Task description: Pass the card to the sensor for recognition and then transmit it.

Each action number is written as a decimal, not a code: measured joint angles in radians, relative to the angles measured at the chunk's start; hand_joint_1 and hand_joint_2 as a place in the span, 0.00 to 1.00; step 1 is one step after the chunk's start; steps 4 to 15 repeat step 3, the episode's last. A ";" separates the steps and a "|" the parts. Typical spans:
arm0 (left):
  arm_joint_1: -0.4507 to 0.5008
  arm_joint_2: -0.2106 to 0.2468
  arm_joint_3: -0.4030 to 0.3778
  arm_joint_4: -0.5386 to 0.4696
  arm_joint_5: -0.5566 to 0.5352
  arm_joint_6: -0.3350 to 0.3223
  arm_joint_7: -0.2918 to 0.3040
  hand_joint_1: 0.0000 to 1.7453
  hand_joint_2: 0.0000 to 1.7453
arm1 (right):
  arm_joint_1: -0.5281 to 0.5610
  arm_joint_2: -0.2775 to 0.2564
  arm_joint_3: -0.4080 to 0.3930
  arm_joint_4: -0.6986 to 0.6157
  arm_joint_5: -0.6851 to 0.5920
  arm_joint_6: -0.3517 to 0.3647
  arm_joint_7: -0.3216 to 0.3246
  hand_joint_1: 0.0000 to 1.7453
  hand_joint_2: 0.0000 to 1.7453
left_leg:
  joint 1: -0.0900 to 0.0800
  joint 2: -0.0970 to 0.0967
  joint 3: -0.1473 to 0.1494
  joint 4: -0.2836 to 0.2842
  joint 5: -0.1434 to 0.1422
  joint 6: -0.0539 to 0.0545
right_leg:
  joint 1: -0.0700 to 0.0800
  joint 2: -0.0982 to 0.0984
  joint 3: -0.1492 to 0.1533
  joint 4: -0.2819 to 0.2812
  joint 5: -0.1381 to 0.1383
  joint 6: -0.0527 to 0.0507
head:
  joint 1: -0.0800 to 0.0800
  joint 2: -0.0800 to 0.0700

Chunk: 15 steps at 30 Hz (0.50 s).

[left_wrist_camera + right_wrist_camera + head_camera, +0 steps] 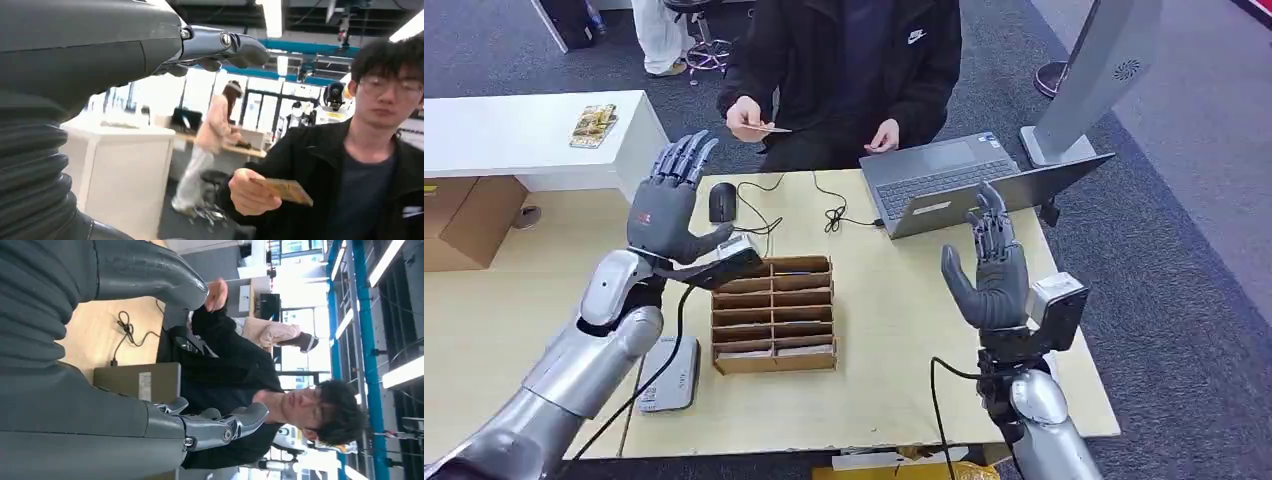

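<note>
Both empty and spread, the left robot hand and right robot hand wait — the person's card, at twelve o'clock, could slip if grasped off-centre.

Before me stands a pale wooden counter, and beyond its far edge the floor is dark grey carpet. To my left a white table adjoins it, with a brown cardboard box tucked beneath. A grey kiosk stand rises at the far right. Farther back I see a black swivel stool on castors and a white partition. Overhead, a dark ceiling carries blue beams and long strip lights, and bright windows glow behind.
</note>
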 joint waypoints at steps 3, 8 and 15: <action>0.085 -0.001 0.038 -0.079 0.341 -0.093 -0.171 0.00 1.00 | -0.025 -0.013 0.000 -0.002 0.009 0.012 -0.003 0.00 1.00 | 0.000 0.000 0.000 0.000 0.000 0.000 | 0.000 0.000 0.000 0.000 0.000 0.000 | 0.000 0.000; 0.085 -0.001 0.038 -0.079 0.341 -0.093 -0.171 0.00 1.00 | -0.025 -0.013 0.000 -0.002 0.009 0.012 -0.003 0.00 1.00 | 0.000 0.000 0.000 0.000 0.000 0.000 | 0.000 0.000 0.000 0.000 0.000 0.000 | 0.000 0.000; 0.085 -0.001 0.038 -0.079 0.341 -0.093 -0.171 0.00 1.00 | -0.025 -0.013 0.000 -0.002 0.009 0.012 -0.003 0.00 1.00 | 0.000 0.000 0.000 0.000 0.000 0.000 | 0.000 0.000 0.000 0.000 0.000 0.000 | 0.000 0.000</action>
